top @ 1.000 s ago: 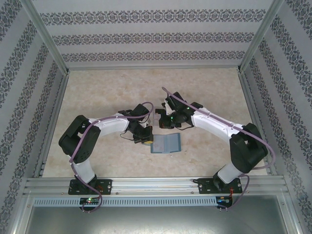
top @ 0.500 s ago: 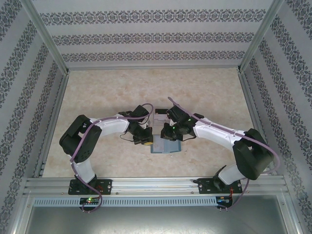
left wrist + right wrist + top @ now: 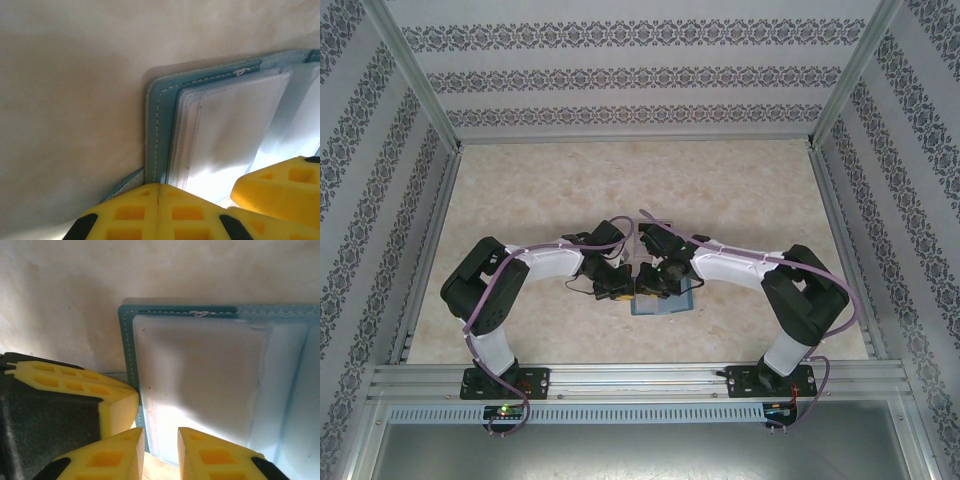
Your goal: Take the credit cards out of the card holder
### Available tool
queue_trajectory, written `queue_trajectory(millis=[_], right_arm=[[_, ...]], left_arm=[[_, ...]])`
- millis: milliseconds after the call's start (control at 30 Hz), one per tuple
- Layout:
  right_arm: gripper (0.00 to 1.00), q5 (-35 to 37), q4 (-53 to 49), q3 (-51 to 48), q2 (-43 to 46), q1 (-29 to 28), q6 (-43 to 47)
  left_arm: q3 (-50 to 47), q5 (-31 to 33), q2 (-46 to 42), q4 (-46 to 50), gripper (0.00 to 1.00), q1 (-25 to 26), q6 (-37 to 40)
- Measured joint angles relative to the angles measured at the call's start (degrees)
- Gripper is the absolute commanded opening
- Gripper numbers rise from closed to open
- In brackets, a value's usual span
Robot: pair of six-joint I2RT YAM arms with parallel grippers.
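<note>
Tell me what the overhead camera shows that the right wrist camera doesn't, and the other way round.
Overhead: the whole left arm and right arm, meeting over the table between patterned walls. Right wrist: the holder close up, its white stitching, and the slim gap between the right gripper's yellow fingers. Both: that open teal holder lying flat on the table.

Robot lab test cell: an aluminium frame encloses a beige stone-look tabletop, floral-patterned wall panels line three sides, and a left arm and right arm are bolted to a metal rail.
</note>
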State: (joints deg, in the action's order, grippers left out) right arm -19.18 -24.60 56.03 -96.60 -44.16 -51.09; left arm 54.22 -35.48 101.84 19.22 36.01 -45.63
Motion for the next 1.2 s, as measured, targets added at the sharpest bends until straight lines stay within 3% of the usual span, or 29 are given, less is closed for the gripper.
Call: queue_trajectory(millis=[1200], right_arm=[[0.48,12.57,-15.61,7.13,-3.93,-2.86,3.39]], left_arm=[[-0.07,-0.13,0.0,-0.22,0.0,0.04,-0.07]])
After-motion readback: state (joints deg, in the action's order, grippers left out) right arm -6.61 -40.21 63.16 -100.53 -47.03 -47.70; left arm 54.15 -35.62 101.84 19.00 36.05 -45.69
